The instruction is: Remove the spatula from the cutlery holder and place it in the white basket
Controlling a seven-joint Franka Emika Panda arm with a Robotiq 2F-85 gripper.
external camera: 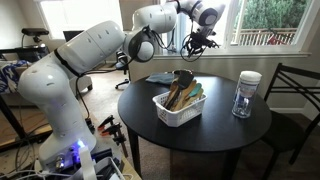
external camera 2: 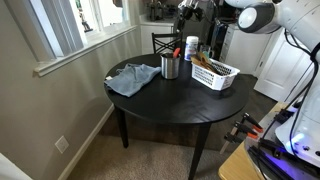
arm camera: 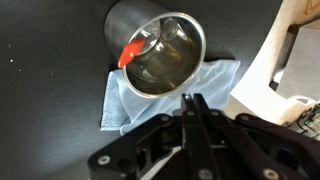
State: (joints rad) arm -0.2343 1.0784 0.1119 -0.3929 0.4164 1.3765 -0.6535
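Spatula (arm camera: pixel 130 52), red-tipped, is still in the metal cup (arm camera: pixel 165 60), leaning on the rim, so by my read nothing's done yet. Cup sits next to a blue cloth (arm camera: pixel 118 105) on the black table (external camera 2: pixel 165 105). Gripper (arm camera: pixel 193 98) hangs above the cup w/ fingers pressed together and nothing between them; it'd need to open before any grab. White basket (external camera 2: pixel 222 78) stands near the cup, w/ wooden utensils (external camera: pixel 183 92) already in it. Left to do: grip spatula, lift it out, carry it over, drop it in the basket, i.e. approx. the whole job.
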